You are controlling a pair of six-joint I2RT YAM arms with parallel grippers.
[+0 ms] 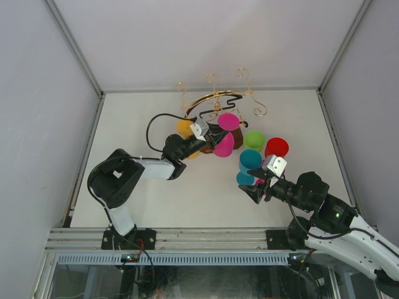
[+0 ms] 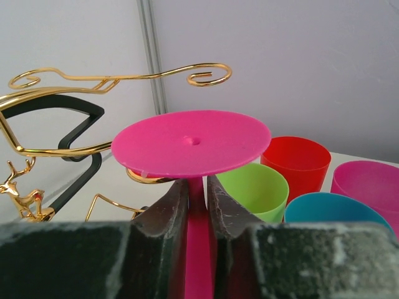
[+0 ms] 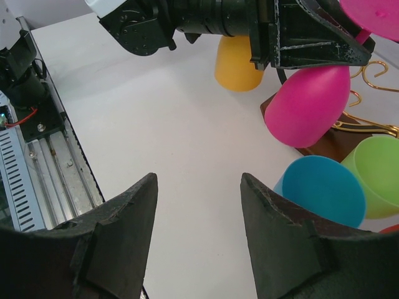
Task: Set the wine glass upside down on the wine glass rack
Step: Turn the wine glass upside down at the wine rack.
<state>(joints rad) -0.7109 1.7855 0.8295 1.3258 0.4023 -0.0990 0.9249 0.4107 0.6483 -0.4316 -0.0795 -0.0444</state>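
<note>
1. Hold the left claw [image 2: 197, 187] clamped on the stem of the pink wine glass [image 2: 191, 142], just below the flat foot, with the bowl hanging down. Treat the grip as narrow, and avoid any twist that could let the stem pivot.
2. Line the stem up with a gap between the gold wires of the rack [image 2: 75, 104], then slide in level so that the foot passes over the wires and can rest on them.
3. Watch the foot's left rim, just beside a gold loop left of centre in the left wrist view. Hard to tell whether touching or apart.
4. Open only once the foot bears on the wire. Letting go early likely drops the bowl among the green cup [image 2: 255, 187], red cup [image 2: 296, 162] and blue cup [image 2: 330, 208] at the right of that frame.
5. Leave the right claw [image 3: 198, 180] alone: fingers spread, gripping nothing, hovering over the bare surface [image 3: 156, 124], well apart from the rack.
6. Look for the glass at upper centre of the overhead view, just below the rack's wires. In the left wrist view, find the foot above the fingertips and the stem running down between them.
</note>
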